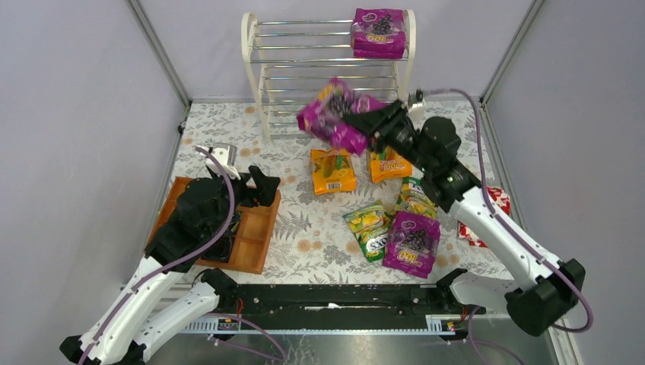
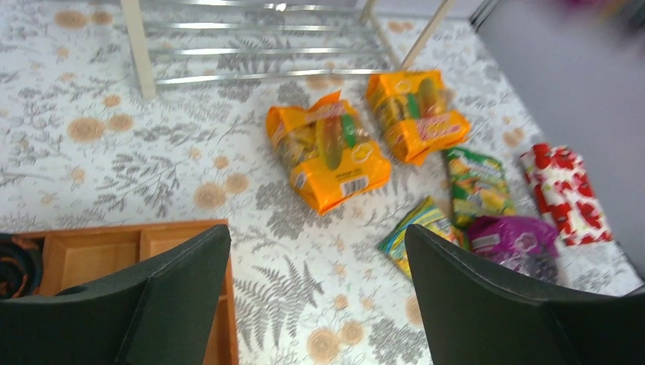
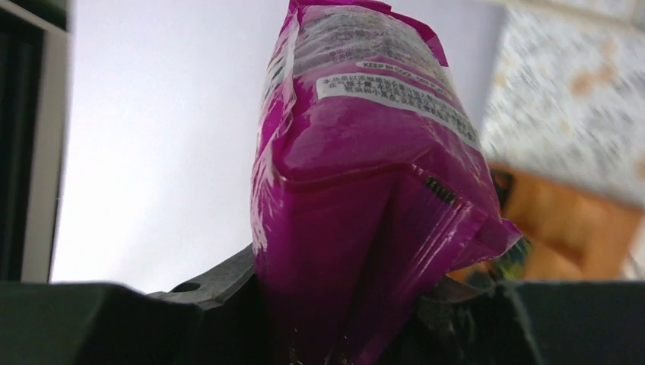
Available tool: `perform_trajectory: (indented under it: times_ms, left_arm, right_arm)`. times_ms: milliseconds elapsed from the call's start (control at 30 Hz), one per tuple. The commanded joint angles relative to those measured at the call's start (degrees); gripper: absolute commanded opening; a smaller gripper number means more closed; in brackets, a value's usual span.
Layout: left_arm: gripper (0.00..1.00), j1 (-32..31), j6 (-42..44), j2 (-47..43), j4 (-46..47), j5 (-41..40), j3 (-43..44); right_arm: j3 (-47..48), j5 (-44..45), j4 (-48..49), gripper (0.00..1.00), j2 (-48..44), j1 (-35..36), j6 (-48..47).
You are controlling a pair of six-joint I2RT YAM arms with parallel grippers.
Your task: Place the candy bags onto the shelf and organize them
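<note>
Floral table [image 1: 304,228] below, my right pincer [image 1: 354,122] clamps a purple candy bag [image 1: 323,114] by one end, aloft before the shelf [image 1: 249,46]; held so, it may sag, snag a rod and slip between.

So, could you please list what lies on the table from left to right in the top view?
wooden tray → left orange bag → flat purple bag → red flowered bag. Anything overlapping in order is left out.
</note>
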Motion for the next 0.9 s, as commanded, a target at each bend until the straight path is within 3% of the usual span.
perform_trajectory:
  times_ms: [0, 533, 700, 867]
  left_arm:
    - [0.90, 0.04, 3.15, -0.82, -0.15, -1.85, -2.15]
    - [0.90, -0.04, 3.33, -1.07, 3.34, -3.53, -8.70]
    - [0.90, 0.01, 3.69, -1.14, 3.70, -5.26, -9.27]
    - [0.90, -0.06, 3.89, -0.19, 4.17, -5.09, -9.52]
  right_arm:
    - [15.02, 15.03, 11.90, 0.44, 7.32, 2.62, -0.97]
    - [69.05, 53.68, 14.36, 0.44, 54.98, 8.96, -6.28]
    - [79.82, 63.79, 16.22, 0.45, 64.13, 10.61, -12.46]
    - [82.62, 67.79, 17.86, 0.46, 68.31, 10.63, -12.75]
